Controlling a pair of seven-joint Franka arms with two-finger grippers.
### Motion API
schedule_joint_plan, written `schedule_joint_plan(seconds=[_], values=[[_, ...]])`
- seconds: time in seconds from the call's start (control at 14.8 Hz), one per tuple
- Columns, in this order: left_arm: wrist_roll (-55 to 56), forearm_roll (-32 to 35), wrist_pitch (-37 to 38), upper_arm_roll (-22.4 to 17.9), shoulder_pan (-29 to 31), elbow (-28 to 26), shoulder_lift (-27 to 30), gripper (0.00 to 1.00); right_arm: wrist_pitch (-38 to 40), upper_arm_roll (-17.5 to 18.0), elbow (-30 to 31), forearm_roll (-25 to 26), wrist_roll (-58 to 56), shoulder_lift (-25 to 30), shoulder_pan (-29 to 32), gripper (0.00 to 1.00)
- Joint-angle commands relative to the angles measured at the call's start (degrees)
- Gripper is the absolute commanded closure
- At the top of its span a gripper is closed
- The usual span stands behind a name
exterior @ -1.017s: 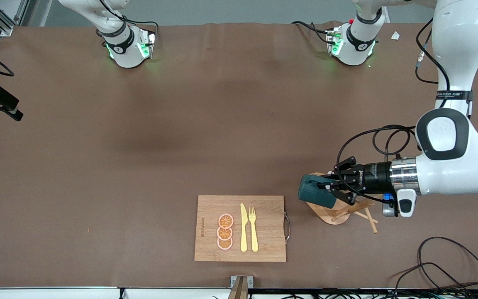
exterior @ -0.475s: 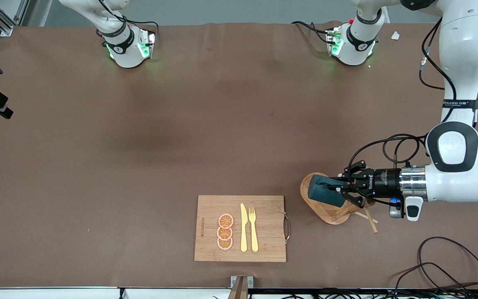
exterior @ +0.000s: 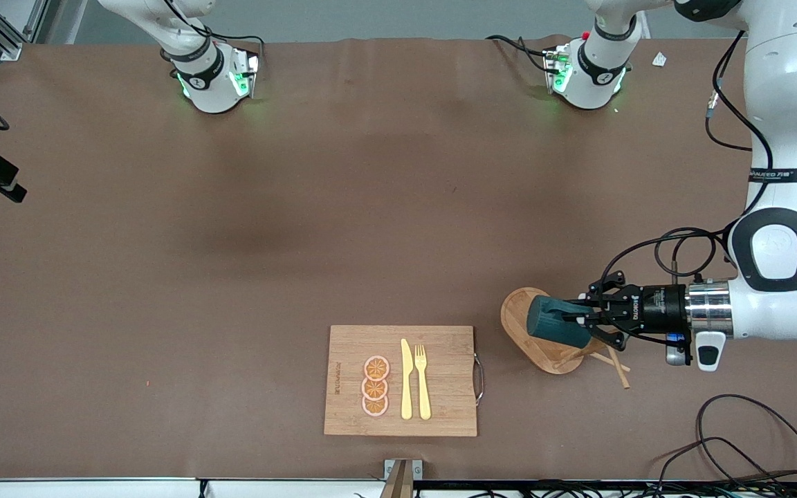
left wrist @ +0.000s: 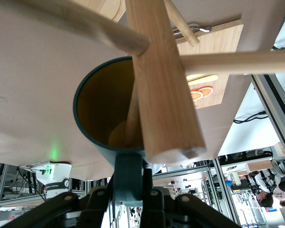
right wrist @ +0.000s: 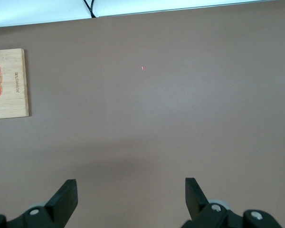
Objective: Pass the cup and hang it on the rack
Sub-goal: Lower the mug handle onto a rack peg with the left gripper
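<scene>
The left gripper (exterior: 582,319) was over the rack (exterior: 544,346), and its fingers were closed on the small handle of the cup (exterior: 556,322). The cup was held on its side in the air, high above the oval base of the rack, with its open mouth turned toward the central post. In the left wrist view the cup (left wrist: 109,111) showed its yellowish-brown inside, and one thin peg of the rack (left wrist: 164,80) reached into the open mouth, while the handle sat between the fingers (left wrist: 147,197). The rack stood on the bench (exterior: 301,207) near the left arm's end, beside the bamboo cutting board (exterior: 440,415). On this board lay three orange slices (exterior: 375,386), a yellow knife (exterior: 406,379) and a yellow fork (exterior: 423,382). The right arm waited apart from the work, and the right gripper (right wrist: 131,199) hung over bare bench with its fingers wide open and nothing between them. In the right wrist view one end of the cutting board (right wrist: 12,95) was seen at the edge.
</scene>
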State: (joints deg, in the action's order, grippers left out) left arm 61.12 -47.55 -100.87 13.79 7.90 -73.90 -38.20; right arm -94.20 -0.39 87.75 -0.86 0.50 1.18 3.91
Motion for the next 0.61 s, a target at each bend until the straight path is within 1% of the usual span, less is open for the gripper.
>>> schedule_joint_plan(seconds=[0.0, 0.34, 0.54], values=[[-1.0, -1.41, 0.76, 0.36, 0.89, 0.25, -0.21, 0.99, 0.07, 0.57, -0.74, -0.81, -0.06, -0.65, 0.75, 0.0], [-2.4, -1.49, 0.67, 0.36, 1.51, 0.25, -0.83, 0.98, -0.01, 0.66, -1.18, -0.81, 0.55, -1.27, 0.75, 0.0], [-2.67, -1.41, 0.67, 0.36, 1.6, 0.34, -0.83, 0.96, 0.07, 0.57, -2.15, -0.72, 0.12, -1.27, 1.27, 0.0]])
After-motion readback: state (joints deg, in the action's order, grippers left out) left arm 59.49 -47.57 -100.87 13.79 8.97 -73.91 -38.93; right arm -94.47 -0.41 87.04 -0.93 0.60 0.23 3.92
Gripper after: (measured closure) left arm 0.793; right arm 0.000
